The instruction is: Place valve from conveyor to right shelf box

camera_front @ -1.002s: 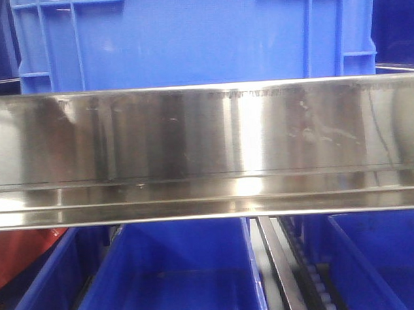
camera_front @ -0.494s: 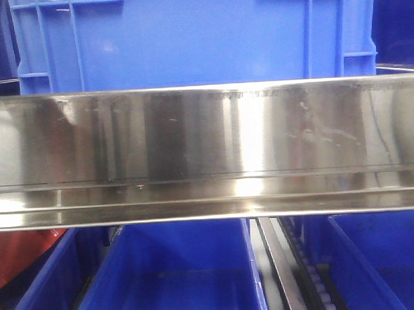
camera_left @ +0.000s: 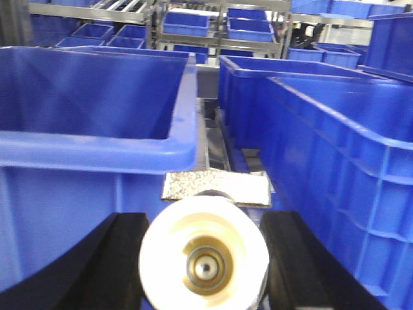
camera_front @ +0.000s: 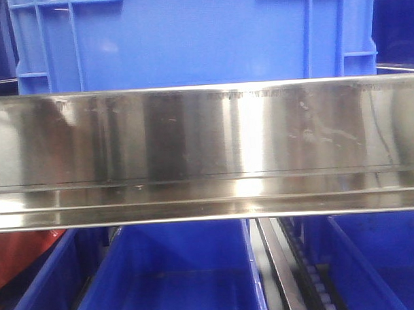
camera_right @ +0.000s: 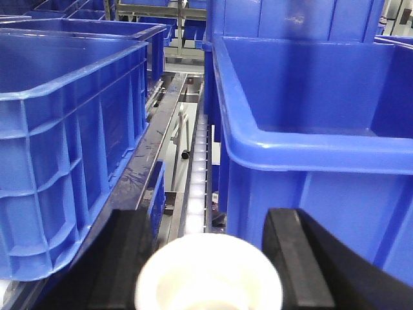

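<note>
In the left wrist view my left gripper (camera_left: 203, 223) is shut on a valve (camera_left: 204, 258), a white round end with a brass centre and a silvery speckled handle (camera_left: 216, 187) above it. It is held between two blue shelf boxes. In the right wrist view my right gripper (camera_right: 208, 219) shows only its own white round tip. It sits in front of a blue box (camera_right: 310, 142) at the right. The conveyor is in view. Neither gripper shows in the front view.
The front view shows a wide steel shelf rail (camera_front: 207, 148), a blue box (camera_front: 189, 40) above it and open blue boxes (camera_front: 170, 279) below. Blue boxes (camera_left: 97, 139) (camera_left: 335, 129) (camera_right: 71, 84) flank both grippers. A white roller track (camera_right: 197, 168) runs between them.
</note>
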